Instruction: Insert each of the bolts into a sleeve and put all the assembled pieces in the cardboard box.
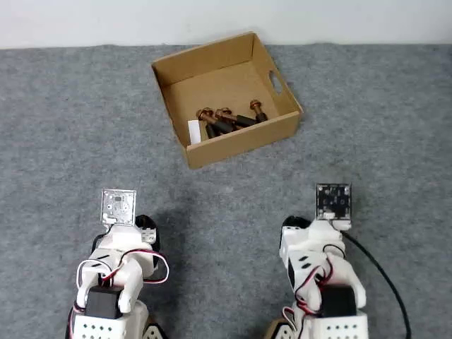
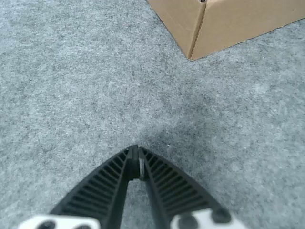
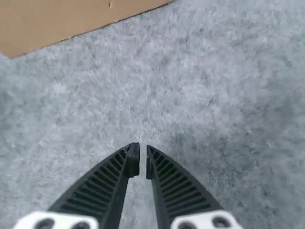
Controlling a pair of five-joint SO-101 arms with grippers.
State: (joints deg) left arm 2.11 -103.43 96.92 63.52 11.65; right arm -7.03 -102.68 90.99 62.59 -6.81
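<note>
Bolts (image 1: 227, 121) in cardboard box (image 1: 240, 145); well apart from left fingers (image 2: 107, 183), right fingers (image 3: 108, 183)

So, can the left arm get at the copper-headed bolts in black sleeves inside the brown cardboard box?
Probably, from above. Only grey carpet lies between the left gripper and the open-topped brown cardboard box, but the copper-headed sleeved bolts lie against its near wall, which blocks a level approach.

Bright, diffuse light; soft shadows lie on the grey carpet (image 1: 63, 127) under the left end effector (image 2: 138, 164), the right end effector (image 3: 142, 162), and inside the cardboard box (image 1: 240, 145).
</note>
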